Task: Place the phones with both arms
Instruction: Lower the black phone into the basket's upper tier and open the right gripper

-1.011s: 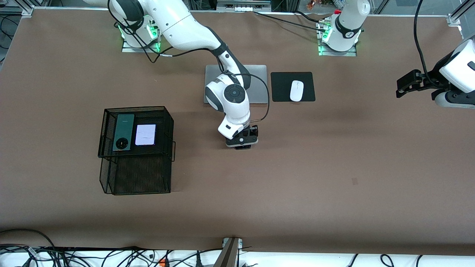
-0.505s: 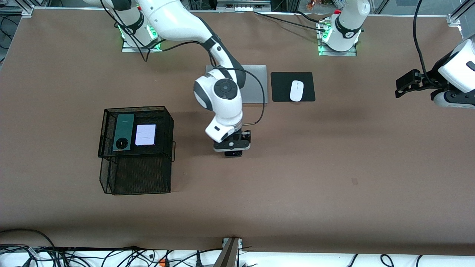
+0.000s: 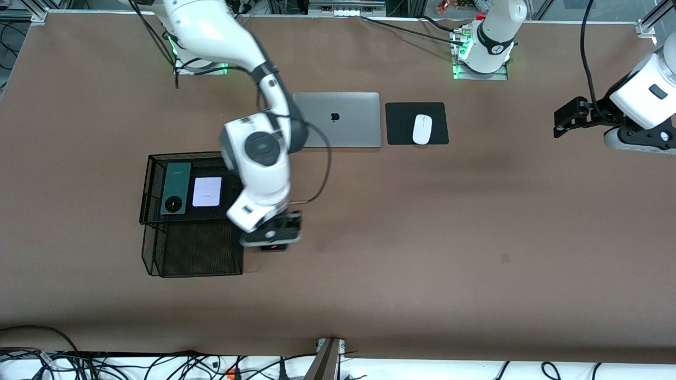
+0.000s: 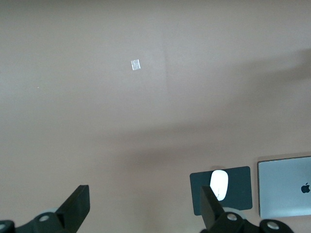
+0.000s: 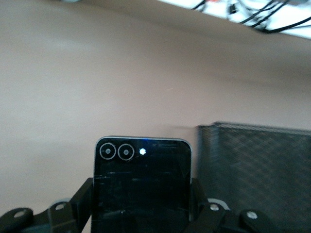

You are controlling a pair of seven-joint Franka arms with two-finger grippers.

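Observation:
My right gripper (image 3: 273,246) is shut on the small black phone (image 5: 142,182), which has two round lenses, and holds it over the table beside the black wire basket (image 3: 193,258). The long dark green phone (image 3: 176,188) and the pale lilac-white phone (image 3: 207,191) lie side by side on the basket's upper shelf. The basket's mesh wall (image 5: 257,165) shows in the right wrist view beside the black phone. My left gripper (image 3: 561,122) is open and empty, held up over the left arm's end of the table; in its wrist view its fingers (image 4: 77,206) stand wide apart.
A closed silver laptop (image 3: 343,119) lies near the robots' bases, and it also shows in the left wrist view (image 4: 285,187). Beside it a white mouse (image 3: 422,129) rests on a black mouse pad (image 3: 401,124). Cables run along the table's front edge.
My right arm has swung with the black phone from the middle of the table toward the basket, uncovering the laptop. My left gripper has shifted slightly.

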